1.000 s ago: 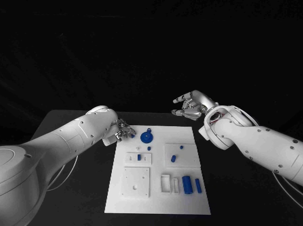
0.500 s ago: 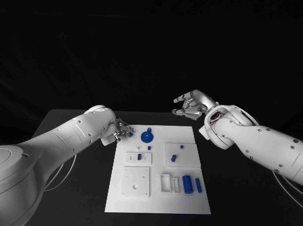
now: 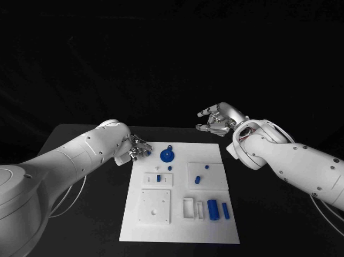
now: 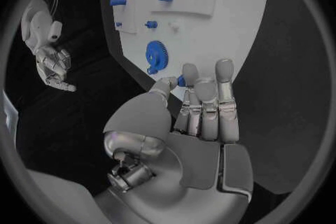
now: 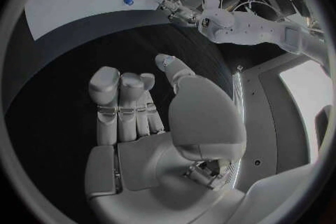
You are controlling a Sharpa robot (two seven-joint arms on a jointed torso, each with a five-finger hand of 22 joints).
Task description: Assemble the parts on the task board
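Left hand (image 3: 138,148) sits at the task board's (image 3: 181,225) far left corner, pinching a small blue part (image 4: 181,81) between thumb and fingertips, just beside the blue gear (image 3: 166,156); right hand (image 3: 215,121) hovers over the black surface (image 3: 79,139) beyond the board, fingers apart, holding nothing.

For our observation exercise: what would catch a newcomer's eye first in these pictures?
First the white task board in the middle of the black table, dotted with small blue parts. Most striking is the blue gear near its far end. The left robot hand holds a small blue part at the board's far left edge; the right robot hand hangs empty beyond the board.
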